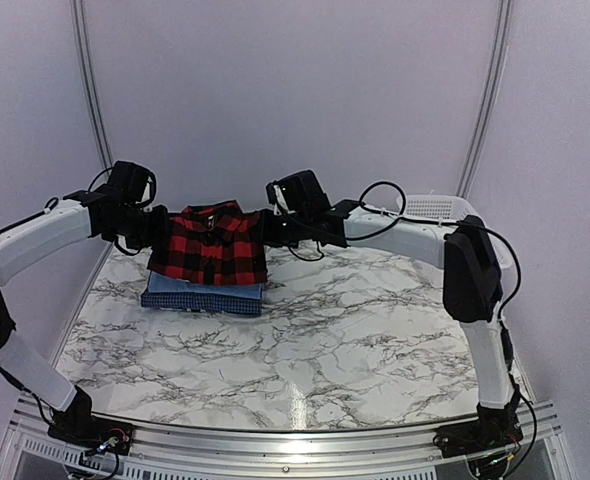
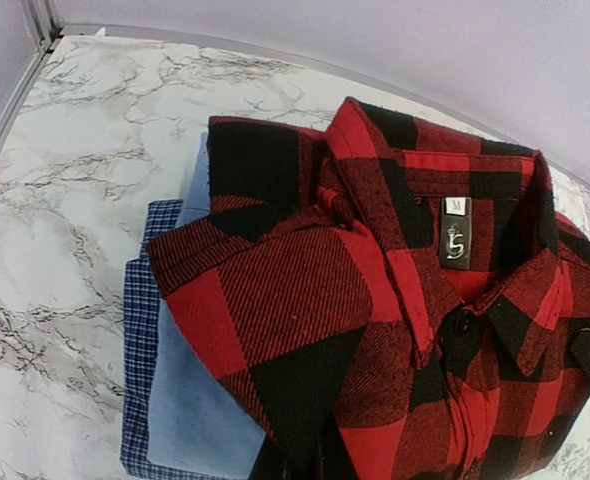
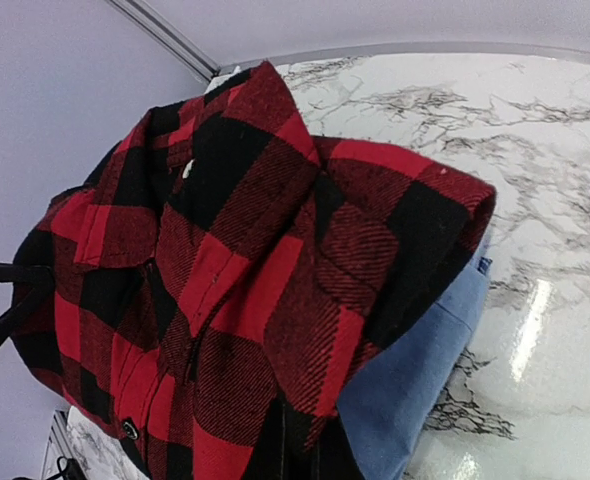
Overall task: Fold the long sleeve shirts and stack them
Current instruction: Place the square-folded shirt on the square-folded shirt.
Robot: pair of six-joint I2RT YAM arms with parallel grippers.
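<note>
1. Left gripper point(image 1: 156, 228): clenched on the left side of the plaid shirt point(image 1: 211, 248). In the left wrist view the red-and-black cloth is bunched right at the fingers.
2. Right gripper point(image 1: 273, 231): likewise clamped on the same shirt, at its right side. I read both grips as firm.
3. Plaid shirt: folded, collar toward the far edge of the table point(image 1: 355, 330), spanning the gap between the two grippers. Its near part lies over the stack below (I cannot tell whether its full weight rests there).
4. Stack: the light blue shirt point(image 1: 173, 285) lies folded directly under the plaid one. The checked shirt point(image 1: 207, 303) is at the bottom, its dark blue edge showing along the near and left sides.
5. Position: the stack sits toward the far left corner of the table. A white basket point(image 1: 437, 207) stands at the far right corner, well apart from the shirts.
</note>
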